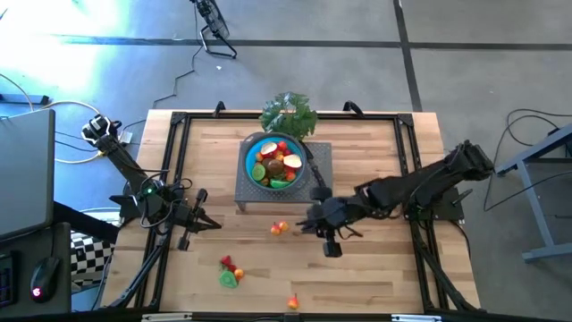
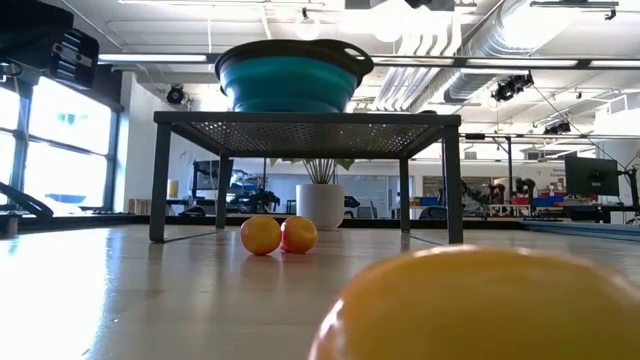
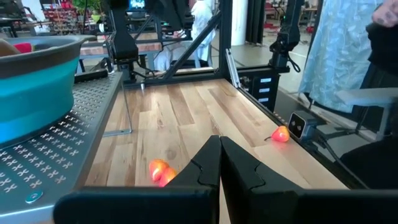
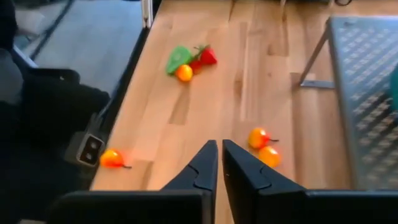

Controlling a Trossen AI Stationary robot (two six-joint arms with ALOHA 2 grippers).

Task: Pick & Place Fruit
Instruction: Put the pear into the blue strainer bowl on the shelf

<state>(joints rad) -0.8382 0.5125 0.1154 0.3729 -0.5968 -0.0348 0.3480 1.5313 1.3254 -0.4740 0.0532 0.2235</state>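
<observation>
Right arm between picks, several fruits left on the table.

Left gripper [image 1: 217,224] waits with fingers together, empty. A glossy green-and-red fruit cluster [image 1: 231,271] lies near the front; two round orange fruits [image 1: 280,228] touch beside the perforated metal stand [image 1: 320,152]. Right gripper [image 1: 304,223], closed on nothing, probably must reopen.

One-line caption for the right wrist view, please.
Right gripper, shut and empty, above the wooden table, with two orange fruits just ahead.
</observation>
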